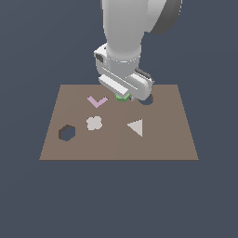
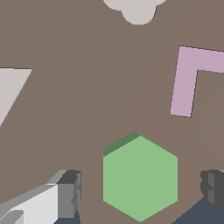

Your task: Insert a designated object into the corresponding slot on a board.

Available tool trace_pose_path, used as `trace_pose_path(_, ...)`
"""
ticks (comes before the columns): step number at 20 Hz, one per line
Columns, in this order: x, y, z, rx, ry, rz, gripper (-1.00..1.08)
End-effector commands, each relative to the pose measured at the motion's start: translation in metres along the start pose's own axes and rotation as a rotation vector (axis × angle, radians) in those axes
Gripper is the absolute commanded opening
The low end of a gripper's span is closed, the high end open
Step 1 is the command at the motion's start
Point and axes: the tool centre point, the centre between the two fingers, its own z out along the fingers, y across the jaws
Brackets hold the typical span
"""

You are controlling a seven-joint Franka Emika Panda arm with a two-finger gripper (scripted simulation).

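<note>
We see our gripper [image 2: 142, 188] straddling the green block [image 2: 140, 177] on the board [image 1: 162, 139], jaws wide; the hexagonal slot [image 1: 67, 133] lies at eight o'clock.

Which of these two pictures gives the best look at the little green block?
The wrist view. There the green block fills much of the picture, its six-sided top plain, lying on the board between the open gripper fingers. In the exterior view only a sliver of it shows under the gripper.
</note>
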Motion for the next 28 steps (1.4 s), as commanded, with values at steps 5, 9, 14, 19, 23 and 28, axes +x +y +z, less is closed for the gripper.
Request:
trace_pose_path(5,0.000,0.000,0.005,0.000,0.000,0.001,1.00)
trace_pose_path(9,0.000,0.000,0.016,0.000,0.001,0.003,1.00)
trace_pose_path(14,0.000,0.000,0.020,0.000,0.001,0.004,-1.00)
trace_pose_path(19,0.000,0.000,0.020,0.000,0.001,0.004,-1.00)
trace_pose_path(23,0.000,0.000,0.020,0.000,0.001,0.004,-1.00)
trace_pose_path(28,0.000,0.000,0.015,0.001,0.001,0.004,-1.00)
